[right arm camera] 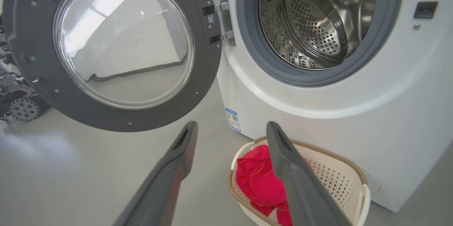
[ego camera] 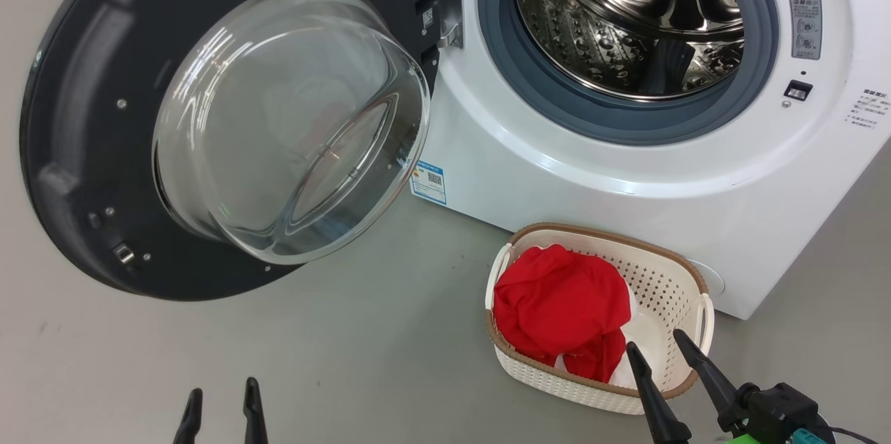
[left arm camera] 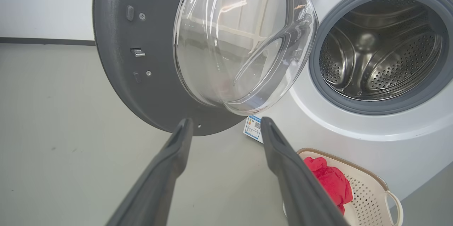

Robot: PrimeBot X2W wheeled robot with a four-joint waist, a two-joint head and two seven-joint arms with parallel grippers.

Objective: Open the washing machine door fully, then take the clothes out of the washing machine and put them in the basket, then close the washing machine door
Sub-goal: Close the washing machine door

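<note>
The washing machine door (ego camera: 83, 152) (left arm camera: 120, 63) (right arm camera: 32, 56) stands swung wide open to the left, its glass bowl bulging toward me. The washing machine (ego camera: 557, 172) (left arm camera: 354, 130) (right arm camera: 318, 112) shows a bare steel drum (ego camera: 626, 19) (right arm camera: 311, 24). The red clothes (ego camera: 560, 308) (left arm camera: 331, 181) (right arm camera: 258, 180) lie heaped in the cream basket (ego camera: 672, 291) (left arm camera: 368, 190) (right arm camera: 339, 180) on the floor before the machine. My right gripper (ego camera: 658, 346) (right arm camera: 231, 128) is open, its tips over the basket's near right part. My left gripper (ego camera: 221, 392) (left arm camera: 226, 125) is open, well above the floor, in front of the door.
Grey floor (ego camera: 348, 346) spreads left of and in front of the basket. A small blue label (ego camera: 428, 183) sits at the machine's lower left corner. A dark geared device (right arm camera: 21, 107) stands on the floor beyond the door's far edge.
</note>
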